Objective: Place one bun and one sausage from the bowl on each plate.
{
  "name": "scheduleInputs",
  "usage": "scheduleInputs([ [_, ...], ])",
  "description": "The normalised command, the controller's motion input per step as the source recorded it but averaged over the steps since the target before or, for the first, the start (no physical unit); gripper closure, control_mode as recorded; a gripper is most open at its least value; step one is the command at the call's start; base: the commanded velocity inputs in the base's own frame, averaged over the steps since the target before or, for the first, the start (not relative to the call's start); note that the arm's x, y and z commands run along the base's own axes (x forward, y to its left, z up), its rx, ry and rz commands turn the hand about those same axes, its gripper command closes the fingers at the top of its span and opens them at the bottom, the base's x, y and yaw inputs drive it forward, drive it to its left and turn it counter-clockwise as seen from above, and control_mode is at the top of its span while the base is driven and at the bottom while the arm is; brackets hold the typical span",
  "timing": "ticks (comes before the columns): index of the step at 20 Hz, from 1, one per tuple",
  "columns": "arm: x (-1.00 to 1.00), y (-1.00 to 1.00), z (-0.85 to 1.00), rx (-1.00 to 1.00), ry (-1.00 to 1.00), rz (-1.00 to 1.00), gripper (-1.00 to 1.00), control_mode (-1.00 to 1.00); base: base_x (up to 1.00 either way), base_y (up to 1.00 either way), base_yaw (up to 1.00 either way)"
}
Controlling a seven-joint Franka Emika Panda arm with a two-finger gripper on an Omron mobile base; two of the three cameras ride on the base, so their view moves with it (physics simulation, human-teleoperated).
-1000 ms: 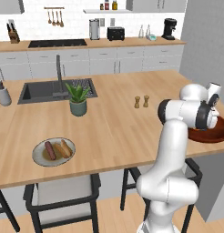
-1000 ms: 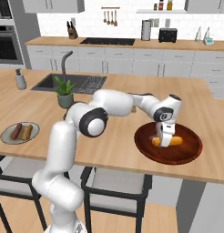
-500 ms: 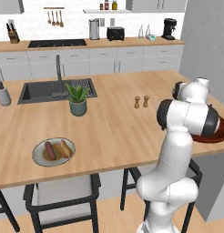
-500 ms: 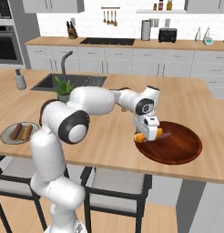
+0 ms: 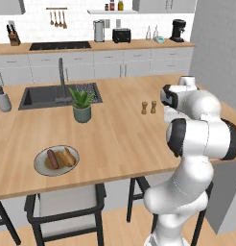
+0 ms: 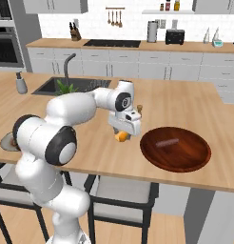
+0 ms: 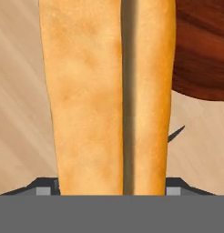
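Grey plate (image 5: 41,166): sits at the far left of the wooden island counter (image 5: 115,139), near its front edge. It is pale at the rim with a darker olive centre.
Plate contents: one reddish-brown sausage (image 5: 53,159) and one golden bun (image 5: 68,156) lie side by side on it, touching or nearly so.
Potted plant (image 5: 82,104): stands further back on the counter, just in front of the sink (image 5: 48,96).
Salt and pepper shakers (image 5: 148,107): two small brown ones, close together, near the middle of the counter.
Carried bun (image 6: 121,136): a small golden-tan hot-dog bun, seen as an orange end poking out below the claw in the right base view. In the hand view (image 7: 107,95) it looks long and evenly toasted, with a dark split running down its length.
Gripper (image 6: 123,132): clenched around the carried bun, with the bun's sides running down between the two dark tips. It hangs just above bare counter, just left of the bowl.
Bowl (image 6: 195,157): wide, shallow, dark reddish-brown wood, at the right end of the counter by the front edge. Its rim (image 7: 200,54) shows in the upper right corner of the hand view.
Bowl contents: one short reddish-brown sausage (image 6: 166,142) lies near the middle.
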Motion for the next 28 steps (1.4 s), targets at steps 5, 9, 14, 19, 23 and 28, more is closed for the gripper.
scheduleInputs([
  [5,-0.41,0.76,0.15,0.0,-0.04,0.43,1.0,-1.0,0.0,0.0,0.0],
  [9,-0.41,0.53,0.03,0.01,-0.16,0.29,1.0,-1.0,0.0,0.0,0.0],
  [14,-0.11,0.54,0.23,0.14,-0.07,0.14,1.0,-1.0,0.0,0.0,0.0],
  [19,-0.03,0.14,0.27,0.17,-0.04,0.11,1.0,-1.0,0.0,0.0,0.0],
  [23,-0.42,0.13,0.22,-0.03,-0.06,0.14,1.0,-1.0,0.0,0.0,0.0],
  [28,-0.5,0.47,0.05,-0.03,-0.04,0.13,1.0,-1.0,0.0,0.0,0.0],
])
